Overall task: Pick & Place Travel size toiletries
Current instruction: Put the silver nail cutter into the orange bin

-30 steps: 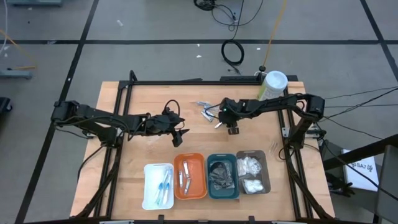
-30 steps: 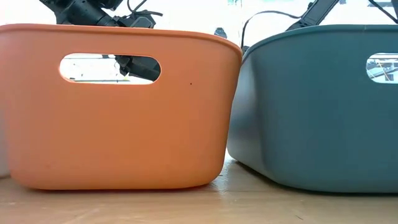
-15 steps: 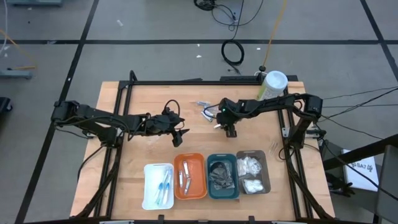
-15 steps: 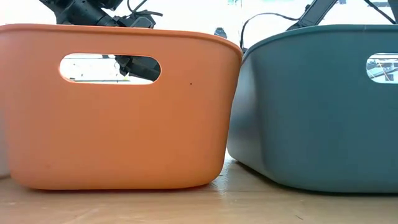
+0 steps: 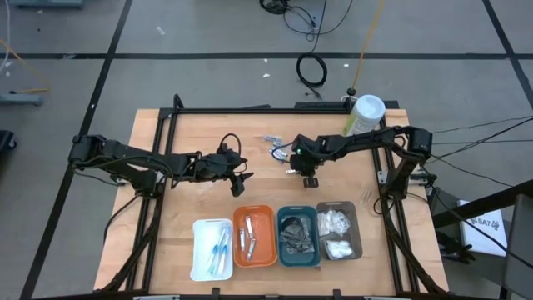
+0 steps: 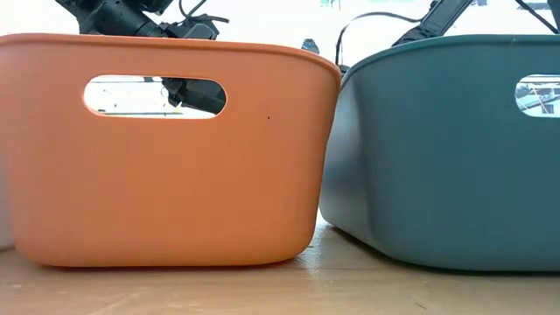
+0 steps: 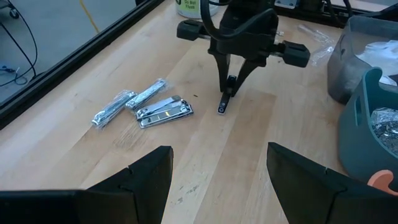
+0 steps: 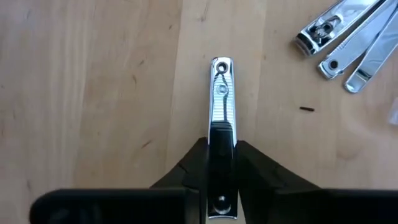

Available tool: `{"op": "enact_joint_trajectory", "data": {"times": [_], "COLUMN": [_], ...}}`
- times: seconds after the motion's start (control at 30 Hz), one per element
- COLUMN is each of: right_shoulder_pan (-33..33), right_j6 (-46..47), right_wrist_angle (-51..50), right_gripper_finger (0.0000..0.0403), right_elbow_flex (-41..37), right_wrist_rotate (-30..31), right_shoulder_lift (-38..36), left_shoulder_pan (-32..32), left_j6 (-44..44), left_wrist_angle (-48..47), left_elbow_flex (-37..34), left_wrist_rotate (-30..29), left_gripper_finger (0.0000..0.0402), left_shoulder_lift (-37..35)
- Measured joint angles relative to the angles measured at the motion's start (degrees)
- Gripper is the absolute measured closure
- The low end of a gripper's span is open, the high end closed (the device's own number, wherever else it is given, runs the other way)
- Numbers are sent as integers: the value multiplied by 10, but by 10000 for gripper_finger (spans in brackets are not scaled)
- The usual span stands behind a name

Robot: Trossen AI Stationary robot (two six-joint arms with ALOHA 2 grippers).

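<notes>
Silvery nail clipper (image 8: pixel 222 93), orange tray (image 6: pixel 166 149), teal tray (image 6: pixel 446 149), pale wooden table (image 8: pixel 93 81)

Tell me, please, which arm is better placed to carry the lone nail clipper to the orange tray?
The right: the right gripper is already closed on the nail clipper. The left gripper hangs open, apart from it, though nearer the orange tray.

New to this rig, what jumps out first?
The right gripper mid-table, shut on a silvery nail clipper with its far end on the wood. Beside it lie more loose clippers. Along the near edge sits a row of four trays, and the left gripper waits open just behind it.
</notes>
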Motion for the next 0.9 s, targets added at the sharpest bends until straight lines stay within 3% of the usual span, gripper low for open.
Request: {"op": "enact_joint_trajectory", "data": {"times": [0.37, 0.5, 0.67, 0.9], "right_shoulder_pan": [9, 8, 10, 18], "right_j6": [48, 72, 121, 221], "right_wrist_angle": [21, 95, 345, 743], "right_gripper_finger": [358, 358, 358, 358], "right_elbow_flex": [-5, -7, -77, -196], "right_wrist_rotate": [9, -36, -136, -160], "right_shoulder_lift": [-50, -102, -151, -149], "left_shoulder_pan": [0, 0, 0, 0], "left_j6": [0, 0, 6, 50], "left_wrist_angle": [1, 1, 15, 87], "left_elbow_flex": [0, 0, 0, 0], "left_wrist_rotate": [0, 0, 0, 0], "left_gripper_finger": [146, 146, 146, 146], "left_shoulder_lift": [0, 0, 0, 2]}}
